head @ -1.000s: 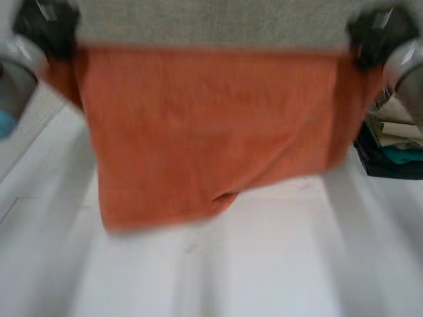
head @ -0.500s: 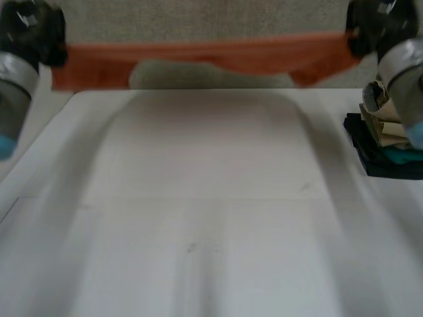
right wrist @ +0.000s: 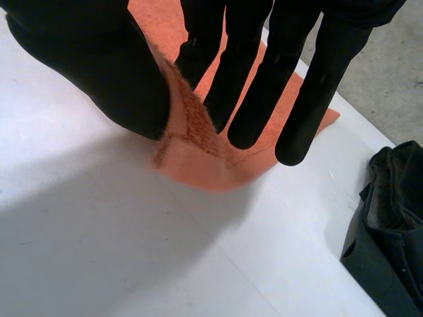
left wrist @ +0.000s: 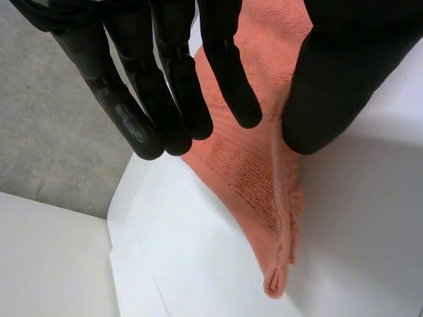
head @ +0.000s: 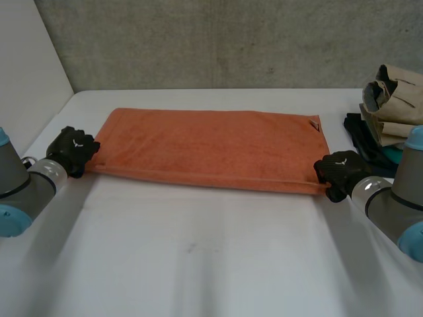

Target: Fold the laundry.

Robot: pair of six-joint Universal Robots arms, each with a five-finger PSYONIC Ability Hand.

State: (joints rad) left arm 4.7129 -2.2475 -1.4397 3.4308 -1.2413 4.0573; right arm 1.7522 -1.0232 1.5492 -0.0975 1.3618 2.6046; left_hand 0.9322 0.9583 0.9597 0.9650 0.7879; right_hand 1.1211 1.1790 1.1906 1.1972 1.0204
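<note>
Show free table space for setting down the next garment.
Widest: the bare white table in front of the flat orange terry towel. Narrow strip behind the towel. Crowded: far right, the pile of beige and dark clothes.

White table point(head: 198, 264): clothes stack point(head: 390, 112) at right edge, nr far corner; beige garment atop dark and teal items. Grey concrete wall point(head: 218, 39) behind far edge.

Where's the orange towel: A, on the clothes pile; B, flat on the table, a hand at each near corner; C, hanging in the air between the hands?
B: the orange towel lies flat on the table, the left hand at one near corner, the right hand at the other.
</note>
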